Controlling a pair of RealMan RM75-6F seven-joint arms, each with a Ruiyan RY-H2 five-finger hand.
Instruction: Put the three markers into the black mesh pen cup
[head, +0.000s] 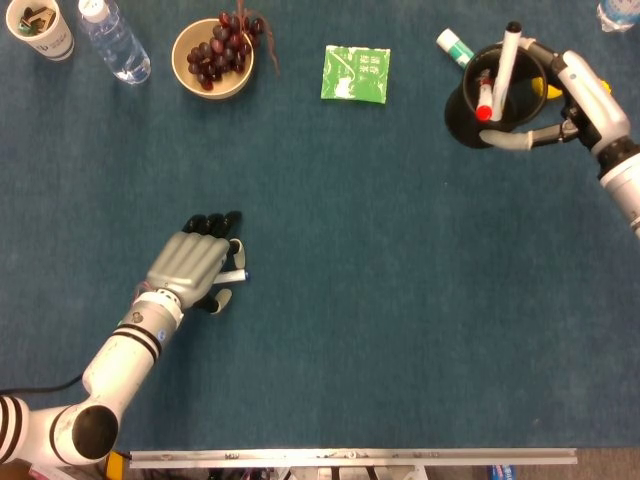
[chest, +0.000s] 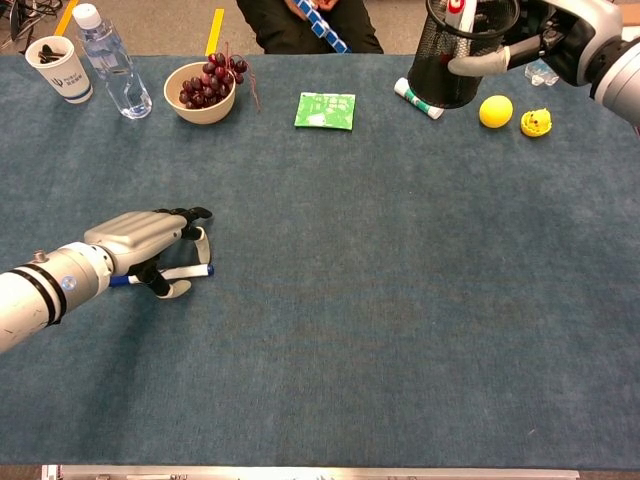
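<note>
A blue-capped marker (head: 236, 276) (chest: 195, 271) lies on the blue cloth at the left. My left hand (head: 195, 265) (chest: 148, 240) is cupped over it, fingers beyond it and thumb on the near side, with no firm grip showing. At the far right my right hand (head: 575, 95) (chest: 565, 35) grips the black mesh pen cup (head: 470, 125) (chest: 440, 75) around its wall. Inside the cup stand a red-capped marker (head: 483, 100) and a white marker with a black tip (head: 507, 55). A white stick with a green band (head: 452, 44) (chest: 418, 99) lies on the cloth beside the cup.
Along the far edge stand a bowl of grapes (head: 212, 58) (chest: 205, 92), a water bottle (head: 115, 42), a paper cup (head: 40, 28) and a green packet (head: 356, 74) (chest: 325, 110). A lemon (chest: 495, 111) and a yellow toy (chest: 536, 122) sit near the cup.
</note>
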